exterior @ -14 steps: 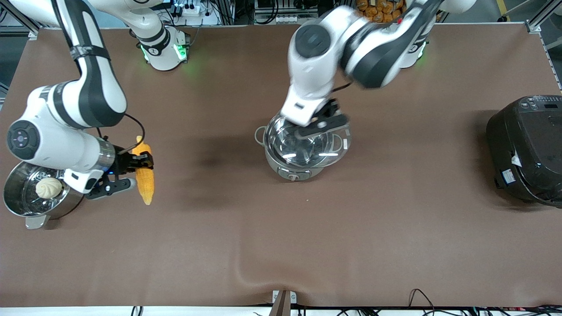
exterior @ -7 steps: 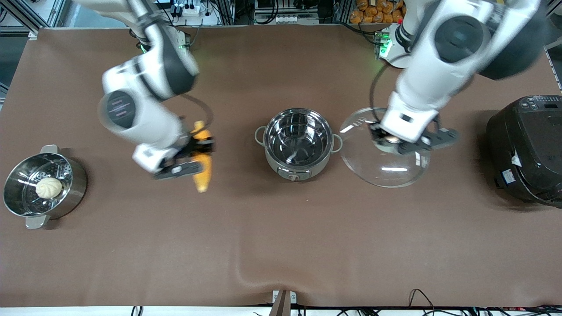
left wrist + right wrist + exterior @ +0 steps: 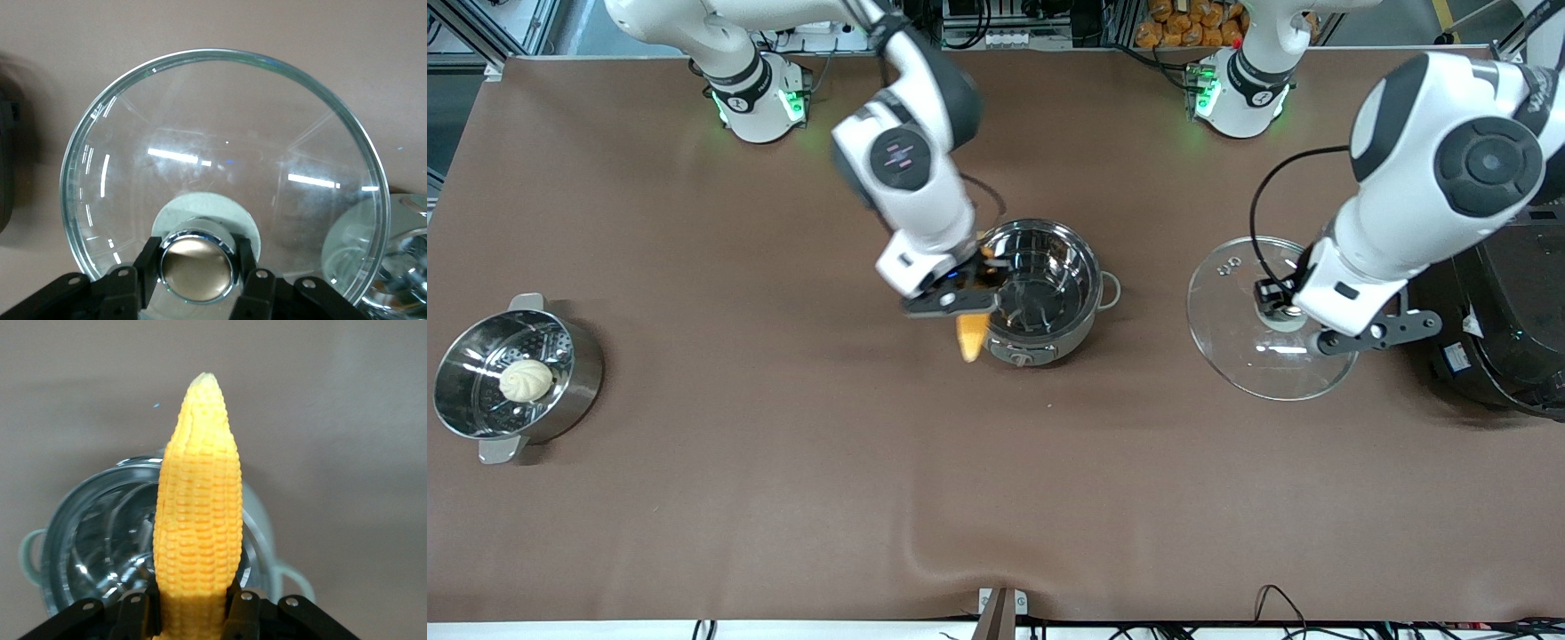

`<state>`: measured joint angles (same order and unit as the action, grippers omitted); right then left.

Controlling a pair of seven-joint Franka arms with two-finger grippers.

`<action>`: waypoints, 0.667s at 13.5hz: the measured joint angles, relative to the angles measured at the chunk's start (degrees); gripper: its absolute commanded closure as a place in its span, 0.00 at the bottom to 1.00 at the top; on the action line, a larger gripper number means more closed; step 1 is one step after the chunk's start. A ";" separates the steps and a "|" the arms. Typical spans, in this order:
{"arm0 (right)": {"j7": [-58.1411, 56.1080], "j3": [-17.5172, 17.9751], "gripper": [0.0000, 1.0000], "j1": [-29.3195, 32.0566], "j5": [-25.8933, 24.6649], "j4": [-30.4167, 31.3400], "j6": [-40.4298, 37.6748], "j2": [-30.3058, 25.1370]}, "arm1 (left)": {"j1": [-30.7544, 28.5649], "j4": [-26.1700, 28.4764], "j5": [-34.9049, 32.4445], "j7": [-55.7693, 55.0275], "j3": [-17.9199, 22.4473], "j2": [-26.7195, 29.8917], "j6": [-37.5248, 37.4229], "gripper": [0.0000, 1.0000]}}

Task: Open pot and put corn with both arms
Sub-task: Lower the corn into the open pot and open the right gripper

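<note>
The open pot [image 3: 1092, 267] stands mid-table, its shiny inside empty. My right gripper [image 3: 971, 286] is shut on the corn [image 3: 970, 338] and holds it over the pot's rim on the side toward the right arm's end. In the right wrist view the corn [image 3: 198, 500] points away from the gripper [image 3: 193, 613], with the pot [image 3: 87, 540] below it. My left gripper [image 3: 1285, 313] is shut on the knob [image 3: 197, 265] of the glass lid [image 3: 1232, 351], high over the table between the pot and the black cooker. The lid [image 3: 220, 120] does not touch the table.
A steel steamer pot [image 3: 574, 396] with a white bun [image 3: 526, 380] stands at the right arm's end. A big black cooker [image 3: 1507, 302] stands at the left arm's end, close to the lid. Brown table [image 3: 996, 489] stretches toward the front camera.
The right arm carried the corn from beside the steamer pot to over the pot's rim. The left arm lifted the lid off the pot and carried it toward the black cooker.
</note>
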<state>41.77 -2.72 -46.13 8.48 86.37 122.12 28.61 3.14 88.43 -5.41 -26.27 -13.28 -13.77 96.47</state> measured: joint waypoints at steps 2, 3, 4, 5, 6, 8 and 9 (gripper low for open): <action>4.51 -0.05 0.90 -2.77 -1.02 -1.78 1.44 1.56 | -1.46 2.25 0.00 1.46 0.01 -0.05 2.79 1.00; 6.71 -0.09 0.89 -3.91 -1.94 -2.32 2.30 2.46 | -1.83 3.33 0.00 1.73 0.01 -0.07 4.13 1.00; 8.72 -0.10 0.86 -4.83 -3.25 -2.61 3.20 3.47 | -2.04 4.45 0.00 1.74 0.01 -0.08 5.49 1.00; 10.15 -0.10 0.79 -5.53 -4.30 -2.76 3.91 4.57 | -2.24 5.66 -0.01 1.74 0.01 -0.11 7.01 1.00; 10.94 -0.13 0.63 -5.94 -4.81 -2.86 4.33 5.57 | -2.52 6.87 -0.01 1.75 0.01 -0.12 8.55 1.00; 11.54 -0.29 0.23 -6.07 -5.13 -2.92 4.37 6.80 | -3.52 9.35 -0.01 2.80 0.01 -0.12 11.53 1.00; 11.91 -0.44 0.03 -6.07 -5.12 -2.93 4.36 7.02 | -4.18 10.38 -0.01 3.19 0.02 -0.12 12.74 1.00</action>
<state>53.68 -3.16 -52.20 3.35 83.44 126.48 35.63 -1.04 98.81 -5.42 -23.09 -13.26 -13.89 109.21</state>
